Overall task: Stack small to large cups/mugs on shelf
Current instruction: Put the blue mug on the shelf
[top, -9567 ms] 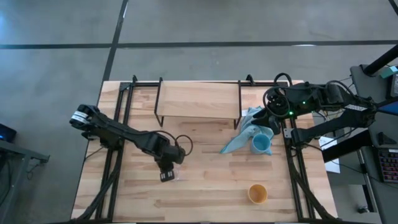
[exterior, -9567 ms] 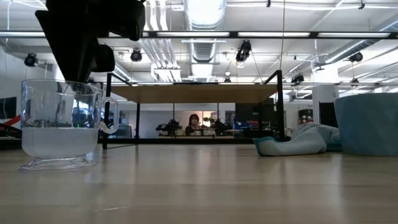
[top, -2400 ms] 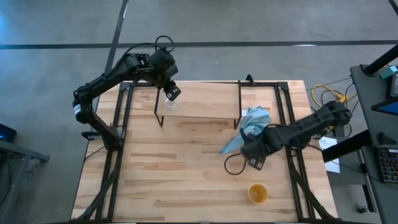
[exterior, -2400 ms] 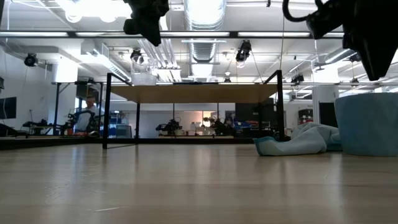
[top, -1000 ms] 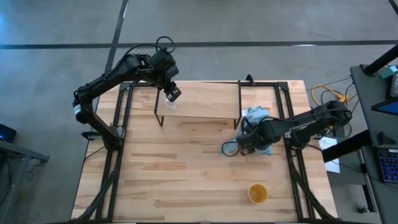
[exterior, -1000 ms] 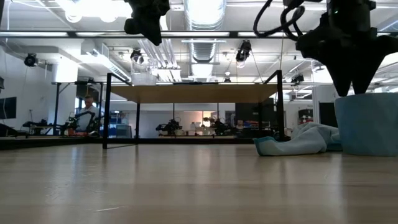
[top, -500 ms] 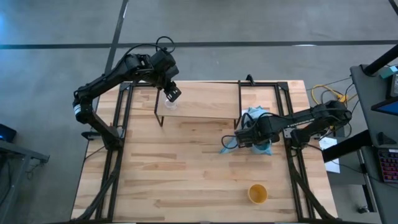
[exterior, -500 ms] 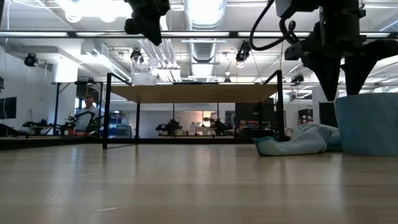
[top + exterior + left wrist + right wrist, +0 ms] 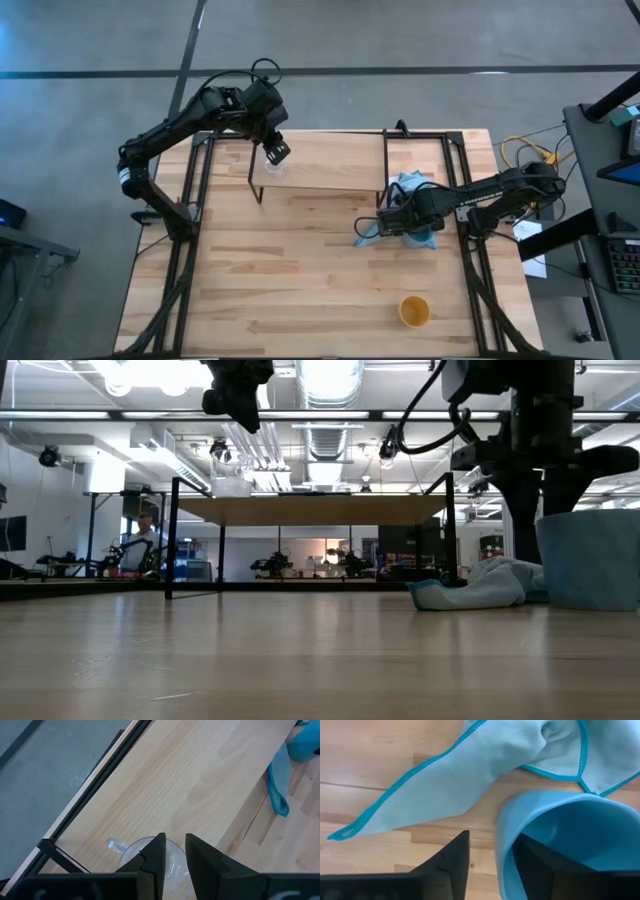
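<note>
The clear glass (image 9: pixel 272 168) stands by its base on the left end of the light-wood shelf (image 9: pixel 330 160). My left gripper (image 9: pixel 174 840) hovers just above the glass (image 9: pixel 132 851), fingers open by a narrow gap and clear of it in the low view (image 9: pixel 240 405). The light blue cup (image 9: pixel 560 830) stands on the table right of the shelf. My right gripper (image 9: pixel 492 842) is open and points down over the cup's rim, one finger outside the wall and one inside. The yellow-orange cup (image 9: pixel 414 311) stands near the table's near right edge.
A light blue cloth (image 9: pixel 398 192) lies crumpled against the blue cup, reaching toward the shelf's right legs (image 9: pixel 385 190). Black frame rails run along the table's left (image 9: pixel 185 250) and right (image 9: pixel 475 270) sides. Bare tabletop (image 9: pixel 290 270) spreads before the shelf.
My right gripper has moved toward the table's far right onto the blue cup, partly closed its fingers and come down, so they now stand on either side of the cup's wall. The left arm has carried the glass up onto the shelf, and the other cups have kept still.
</note>
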Motion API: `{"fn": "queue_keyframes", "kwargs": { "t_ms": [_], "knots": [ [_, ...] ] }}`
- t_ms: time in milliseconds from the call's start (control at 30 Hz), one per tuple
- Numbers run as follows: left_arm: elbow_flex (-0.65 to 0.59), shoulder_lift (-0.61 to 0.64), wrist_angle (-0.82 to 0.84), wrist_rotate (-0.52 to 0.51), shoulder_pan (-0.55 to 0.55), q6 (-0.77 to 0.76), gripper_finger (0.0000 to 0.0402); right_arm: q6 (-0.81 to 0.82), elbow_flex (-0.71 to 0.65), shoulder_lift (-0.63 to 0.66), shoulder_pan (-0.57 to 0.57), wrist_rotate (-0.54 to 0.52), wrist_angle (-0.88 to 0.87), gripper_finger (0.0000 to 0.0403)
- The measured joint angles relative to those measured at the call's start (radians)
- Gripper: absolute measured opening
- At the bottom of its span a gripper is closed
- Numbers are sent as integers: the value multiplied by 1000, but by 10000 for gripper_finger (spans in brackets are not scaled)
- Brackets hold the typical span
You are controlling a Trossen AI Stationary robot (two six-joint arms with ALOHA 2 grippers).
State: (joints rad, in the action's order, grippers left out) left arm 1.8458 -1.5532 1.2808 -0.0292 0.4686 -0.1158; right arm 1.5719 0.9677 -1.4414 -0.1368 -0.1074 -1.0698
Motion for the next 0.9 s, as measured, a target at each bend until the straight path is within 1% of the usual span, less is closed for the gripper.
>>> {"fn": "queue_keyframes", "kwargs": {
  "t_ms": [233, 433, 700, 900],
  "knots": [
    [0, 0, 0, 0, 0, 1, 59, -12, -5, 0, 0, -2, 0, 63],
    [0, 0, 0, -1, 0, 2, 59, -148, 10, 0, -7, 30, -5, 22],
    [-2, 0, -1, -1, 0, 2, 59, -402, 36, 0, -46, 107, -45, 18],
    [-3, 0, -1, -1, 0, 1, 59, -507, 44, 0, -79, 153, -56, 18]
  ]
}}
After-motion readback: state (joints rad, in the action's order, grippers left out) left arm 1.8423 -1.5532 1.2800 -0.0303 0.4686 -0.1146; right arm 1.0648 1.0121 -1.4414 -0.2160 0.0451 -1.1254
